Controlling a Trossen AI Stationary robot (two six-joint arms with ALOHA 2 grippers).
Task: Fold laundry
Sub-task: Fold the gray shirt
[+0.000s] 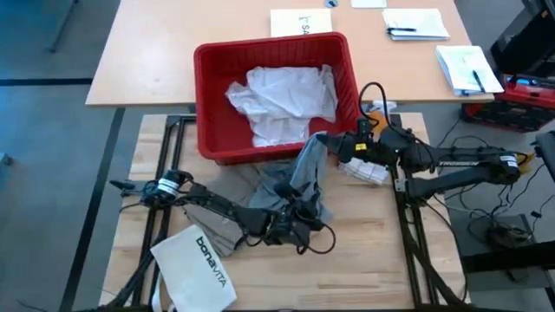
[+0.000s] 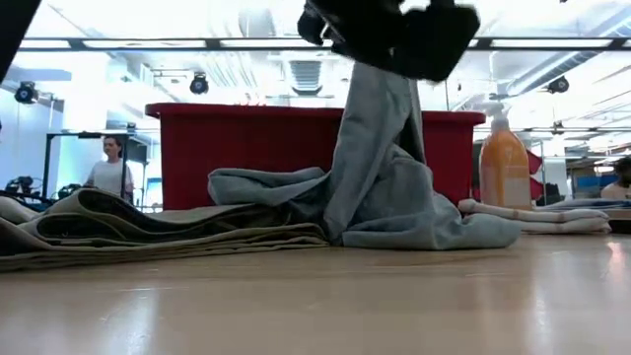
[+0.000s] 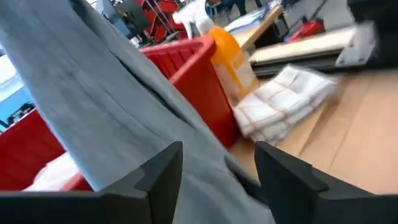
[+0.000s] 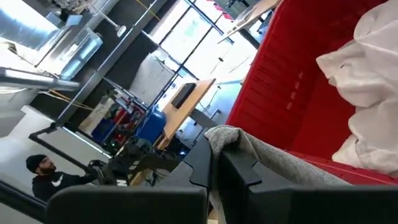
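Beside the red bin [image 1: 212,104], right gripper [image 1: 323,141] is pinching a corner of the grey T-shirt [image 1: 305,173] and holding it up off the counter [image 1: 381,251]. Left gripper [image 1: 290,227] is raised above the shirt's heap, fingers [image 3: 283,171] spread. Khaki piece [image 2: 128,229] is lying alongside. Risk: thin pinch slipping, or shirt dragging the khaki piece.

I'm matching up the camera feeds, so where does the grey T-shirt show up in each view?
High view: grey T-shirt mid-table, in front of the red bin.
Low view: centre, hanging from above.
Left wrist view: across the left side.
Right wrist view: pinched between the fingers.
Shared landmark: the red bin.
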